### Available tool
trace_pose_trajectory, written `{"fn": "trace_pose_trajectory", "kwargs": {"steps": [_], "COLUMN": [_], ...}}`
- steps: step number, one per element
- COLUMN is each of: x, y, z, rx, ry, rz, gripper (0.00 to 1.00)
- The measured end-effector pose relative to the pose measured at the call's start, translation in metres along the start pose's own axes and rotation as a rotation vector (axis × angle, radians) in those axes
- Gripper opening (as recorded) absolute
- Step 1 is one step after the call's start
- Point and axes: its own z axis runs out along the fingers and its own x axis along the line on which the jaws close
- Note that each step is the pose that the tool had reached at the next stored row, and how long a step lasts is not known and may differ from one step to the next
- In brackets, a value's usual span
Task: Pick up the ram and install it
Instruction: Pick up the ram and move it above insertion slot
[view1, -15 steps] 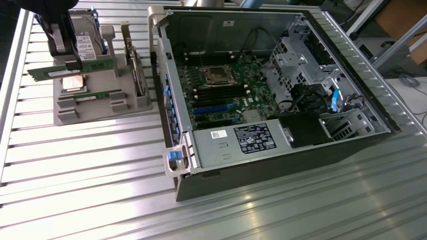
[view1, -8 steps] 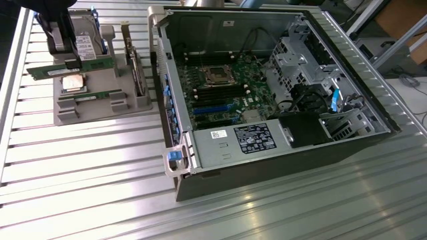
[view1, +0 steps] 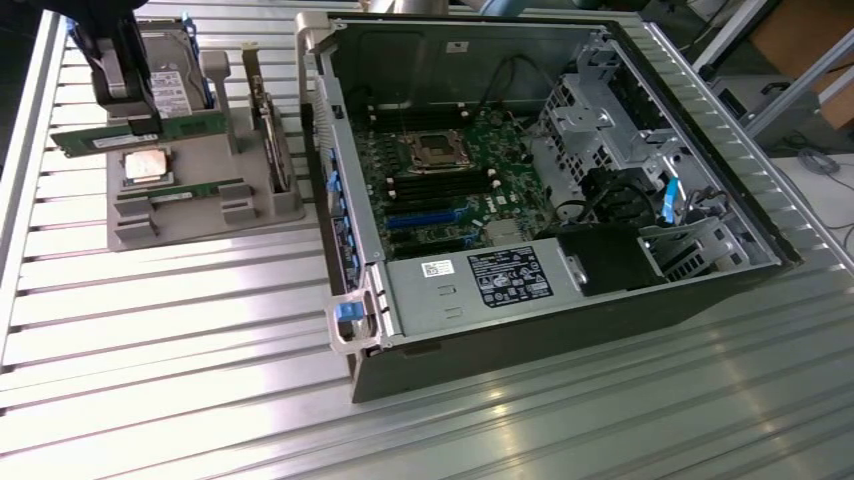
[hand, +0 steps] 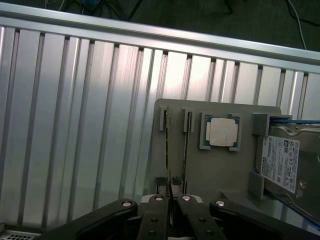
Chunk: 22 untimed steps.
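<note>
- Closest to the lens, my gripper (hand: 172, 200) is nearly shut, its fingers pinching the ram (hand: 168, 150), which shows edge-on.
- From outside, the gripper (view1: 134, 120) holds the ram (view1: 80, 140) near mid-length, over the grey holder (view1: 180, 225) on the tabletop (hand: 75, 125).
- Whether the ram is clear of its slot I cannot tell.
- Just beside it a second ram (hand: 186, 145) stands in the holder, with the CPU (hand: 220, 132) and hard drive (hand: 280, 160) past it.
- Close beside the holder stands the open case (view1: 534, 330).
- Handling, as I judge it: the ram is light, stiff and thin, and likely fragile at the chips and contact edge.
- A centred pinch on the flat faces near the top edge looks best; off-centre, it would tip.
</note>
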Motion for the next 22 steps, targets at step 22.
{"fn": "trace_pose_trajectory", "kwargs": {"steps": [22], "x": [-0.0003], "y": [0.0004], "z": [-0.0095], "rx": [0.0001], "ry": [0.0000], "rz": [0.000], "gripper": [0.13]}}
